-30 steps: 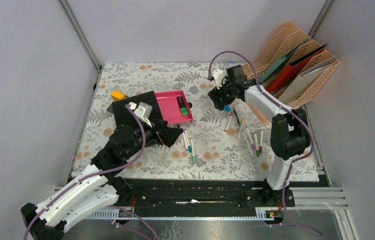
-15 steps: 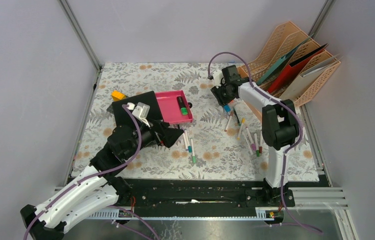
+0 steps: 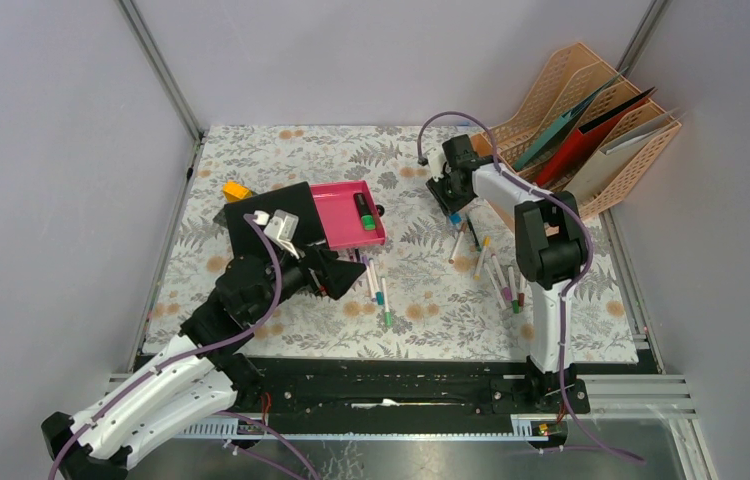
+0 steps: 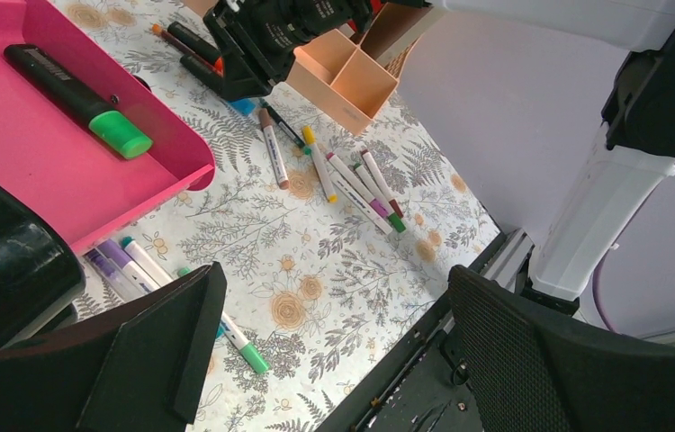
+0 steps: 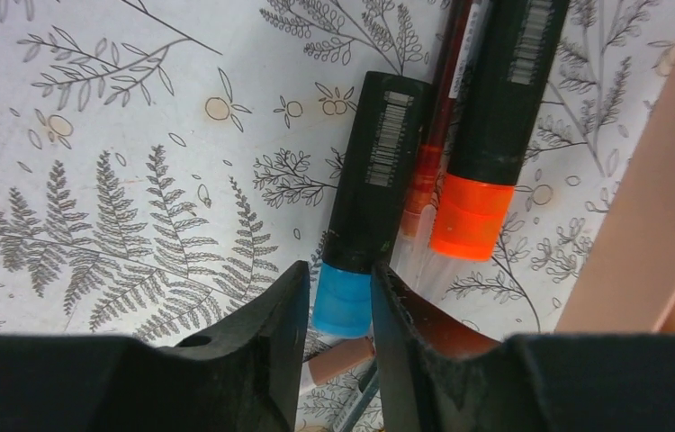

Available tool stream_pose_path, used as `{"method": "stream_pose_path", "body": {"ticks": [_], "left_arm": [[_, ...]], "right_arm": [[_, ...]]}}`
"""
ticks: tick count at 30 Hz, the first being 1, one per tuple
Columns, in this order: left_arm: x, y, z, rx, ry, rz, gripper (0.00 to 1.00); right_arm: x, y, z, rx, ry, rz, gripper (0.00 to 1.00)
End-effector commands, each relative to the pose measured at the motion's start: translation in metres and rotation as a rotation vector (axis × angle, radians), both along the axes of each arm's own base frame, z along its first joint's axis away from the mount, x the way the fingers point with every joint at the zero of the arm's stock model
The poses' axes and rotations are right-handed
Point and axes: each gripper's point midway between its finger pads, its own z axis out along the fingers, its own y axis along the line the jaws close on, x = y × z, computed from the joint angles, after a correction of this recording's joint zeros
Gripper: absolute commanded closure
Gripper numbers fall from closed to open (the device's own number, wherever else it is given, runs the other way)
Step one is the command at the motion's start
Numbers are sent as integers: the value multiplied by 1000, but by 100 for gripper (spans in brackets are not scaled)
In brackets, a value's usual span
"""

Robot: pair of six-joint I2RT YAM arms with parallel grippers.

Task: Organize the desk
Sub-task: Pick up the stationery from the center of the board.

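The fern-printed desk (image 3: pixel 421 300) spans the cell floor. At its far right, the right gripper (image 5: pixel 338 279) pinches the blue cap of a black highlighter (image 5: pixel 374 180), shown best by the right wrist view. The left gripper (image 4: pixel 334 288) gapes wide and empty beside the pink tray (image 4: pixel 10 135).

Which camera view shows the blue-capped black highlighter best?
Right wrist: the blue-capped highlighter lies close up, cap between the fingers of the right gripper. Top external shows only a blue speck under that gripper; left wrist, a blue sliver beneath it.
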Motion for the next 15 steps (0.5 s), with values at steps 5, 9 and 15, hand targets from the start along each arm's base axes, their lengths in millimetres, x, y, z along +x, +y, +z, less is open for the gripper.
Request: {"method": "stream_pose_path", "body": {"ticks": [5,9,15], "left_arm": [[-2,-10,13,-74,-37,-46,1],[-4,-12,6,-84,-20,-61,1],[-7,-14,5,-99,-30,-77,1]], "right_arm": [[-4,-2,-19,-10,63,-9,62],[-5,-3,-27,-17,80,-14,55],[-5,-9,-38,-51,92,-23,49]]}}
